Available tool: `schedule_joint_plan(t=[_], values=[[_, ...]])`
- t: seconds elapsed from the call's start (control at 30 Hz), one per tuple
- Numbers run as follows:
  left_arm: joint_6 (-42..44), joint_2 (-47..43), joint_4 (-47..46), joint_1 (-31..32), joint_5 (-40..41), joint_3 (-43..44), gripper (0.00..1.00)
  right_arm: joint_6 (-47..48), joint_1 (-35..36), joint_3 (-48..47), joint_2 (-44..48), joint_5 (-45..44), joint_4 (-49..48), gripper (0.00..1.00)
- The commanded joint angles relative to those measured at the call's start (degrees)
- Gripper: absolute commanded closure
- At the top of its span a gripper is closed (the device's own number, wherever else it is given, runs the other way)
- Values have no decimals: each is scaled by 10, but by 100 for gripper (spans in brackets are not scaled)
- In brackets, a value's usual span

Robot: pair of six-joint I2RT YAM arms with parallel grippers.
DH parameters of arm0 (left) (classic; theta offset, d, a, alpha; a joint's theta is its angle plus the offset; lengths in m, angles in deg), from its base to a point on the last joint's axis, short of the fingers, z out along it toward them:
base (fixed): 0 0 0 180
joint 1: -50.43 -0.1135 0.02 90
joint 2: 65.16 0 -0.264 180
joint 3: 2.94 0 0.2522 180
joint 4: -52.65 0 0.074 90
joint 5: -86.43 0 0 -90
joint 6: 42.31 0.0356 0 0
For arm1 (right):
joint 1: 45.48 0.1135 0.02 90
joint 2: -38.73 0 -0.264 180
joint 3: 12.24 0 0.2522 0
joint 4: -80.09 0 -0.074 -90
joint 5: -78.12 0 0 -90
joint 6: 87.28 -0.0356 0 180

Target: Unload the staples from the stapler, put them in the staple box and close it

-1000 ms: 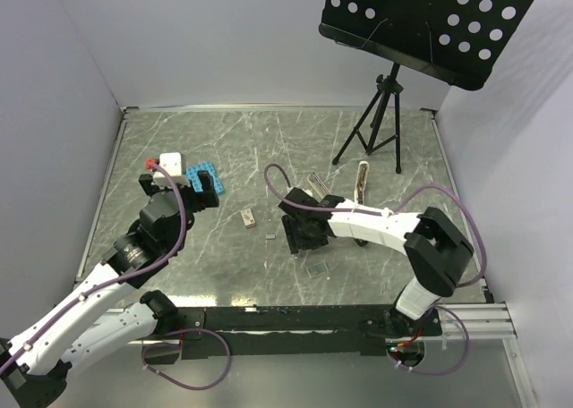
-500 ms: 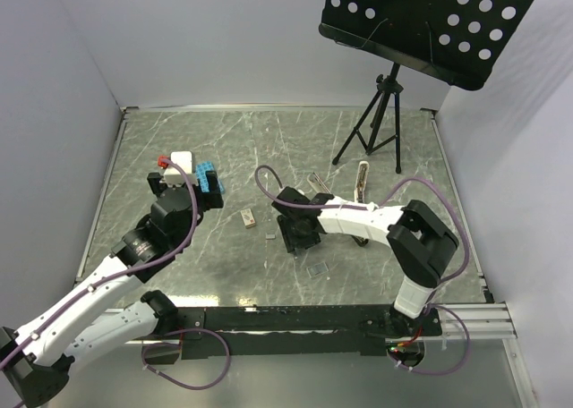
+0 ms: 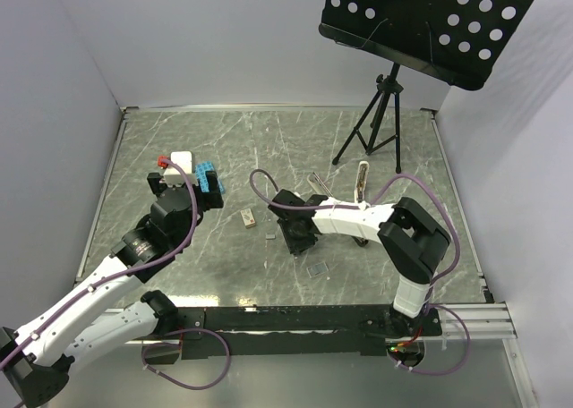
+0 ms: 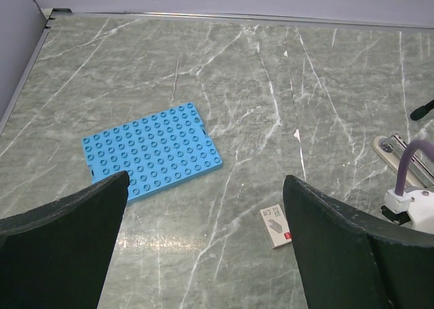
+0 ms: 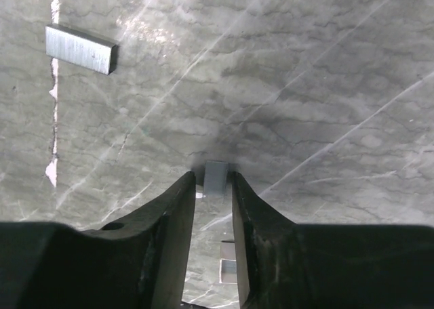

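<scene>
Note right claw (image 5: 213, 181) pinched narrow and low on the grey veined counter (image 5: 325, 85), tips flanking a short silvery staple strip (image 5: 217, 175) with a sliver of gap either side; note left claw (image 4: 203, 248) spread wide above a blue studded plate (image 4: 154, 150). Find the stapler (image 3: 362, 181) farther out, flat on the counter near a black tripod (image 3: 376, 126), well apart from both claws. Judge it light, stiff and slick, a slim white plastic bar, best pinched across the long sides at mid-body.
</scene>
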Motion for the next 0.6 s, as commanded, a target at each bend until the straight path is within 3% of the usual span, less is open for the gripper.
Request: schedule_joint_plan(t=[0.0,0.57], values=[[5,1,-15,2,3,16,1,1,16,-22,-6,-15,9,68],[5,1,-13,2,6,17,1,22,26,-19,27,-24,28,75]])
